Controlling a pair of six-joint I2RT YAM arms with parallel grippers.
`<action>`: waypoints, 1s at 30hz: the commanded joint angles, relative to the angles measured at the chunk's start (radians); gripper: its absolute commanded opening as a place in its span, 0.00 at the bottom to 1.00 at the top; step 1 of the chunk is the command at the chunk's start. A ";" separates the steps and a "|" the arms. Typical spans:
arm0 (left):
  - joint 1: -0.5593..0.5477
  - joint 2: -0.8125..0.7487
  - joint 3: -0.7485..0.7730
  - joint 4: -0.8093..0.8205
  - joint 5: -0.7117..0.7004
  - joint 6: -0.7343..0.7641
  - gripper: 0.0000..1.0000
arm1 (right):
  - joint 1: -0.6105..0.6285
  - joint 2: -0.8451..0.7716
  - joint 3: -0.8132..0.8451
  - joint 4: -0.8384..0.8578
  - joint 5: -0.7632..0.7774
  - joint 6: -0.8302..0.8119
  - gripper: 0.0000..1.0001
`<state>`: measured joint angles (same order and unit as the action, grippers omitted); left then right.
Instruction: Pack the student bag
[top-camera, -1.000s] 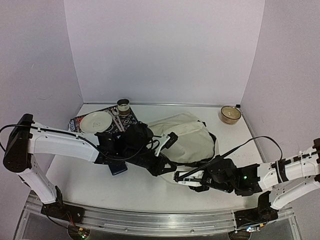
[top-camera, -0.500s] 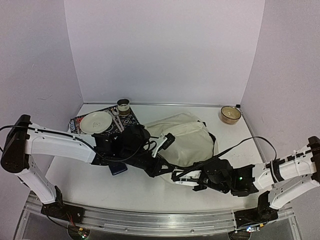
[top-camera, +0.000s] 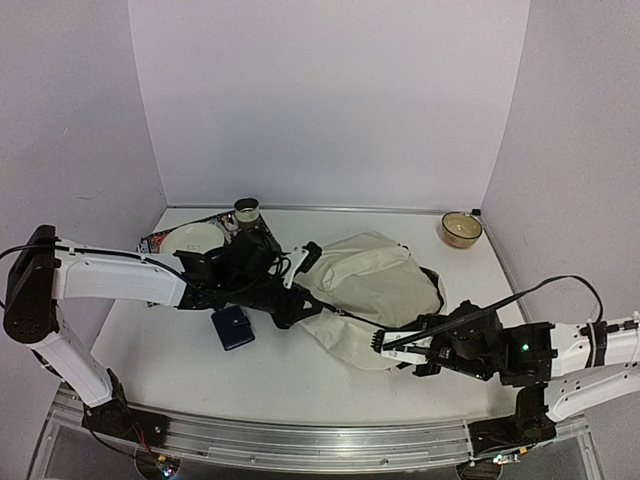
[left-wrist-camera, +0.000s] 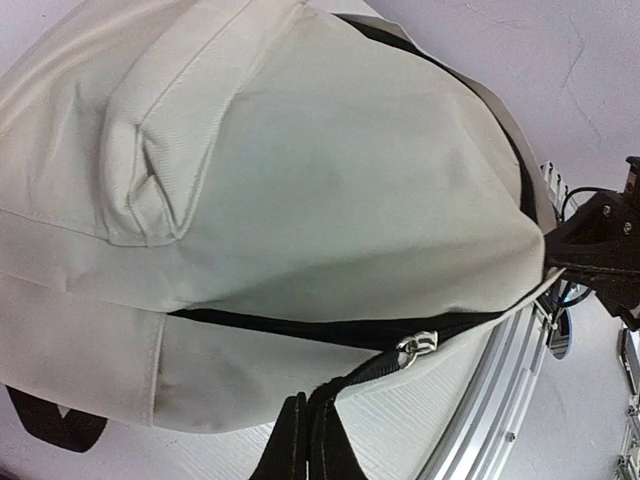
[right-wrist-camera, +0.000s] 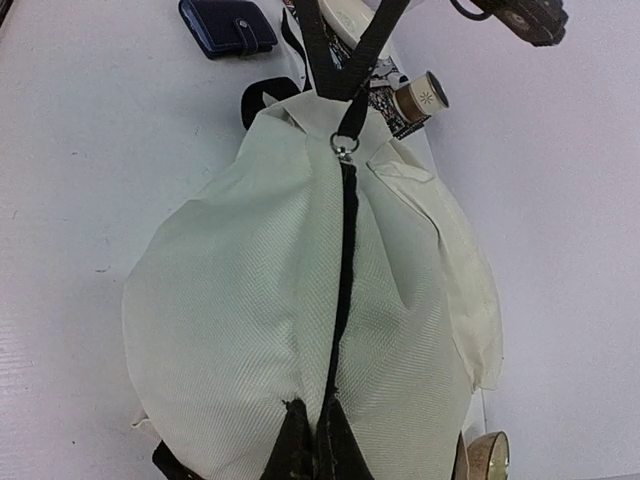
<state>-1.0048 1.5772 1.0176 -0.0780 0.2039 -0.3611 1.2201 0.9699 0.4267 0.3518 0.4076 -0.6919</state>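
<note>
Arms pulled apart; student bag (top-camera: 375, 285) now stretched. Left gripper (left-wrist-camera: 308, 440) squeezes black strap (left-wrist-camera: 355, 378), right gripper (right-wrist-camera: 318, 440) squeezes bag's near-right end. Pull too hard: strap slips out, bag flops.

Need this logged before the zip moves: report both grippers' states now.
Left gripper: shut on the zipper's black pull strap.
Right gripper: shut on the student bag at the zipper's end.
</note>
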 joint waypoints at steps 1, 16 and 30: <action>0.089 -0.031 -0.020 -0.034 -0.151 0.038 0.00 | 0.004 -0.110 -0.021 -0.086 0.030 0.058 0.00; 0.183 0.172 -0.058 -0.031 -0.310 0.012 0.00 | 0.004 -0.284 -0.028 -0.102 -0.075 0.101 0.00; 0.172 0.071 -0.050 0.073 -0.321 0.057 0.03 | 0.004 0.073 0.153 -0.143 -0.137 0.249 0.00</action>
<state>-0.8741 1.7474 0.9983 -0.0238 0.0555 -0.3169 1.2175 0.9690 0.4831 0.2020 0.2552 -0.5236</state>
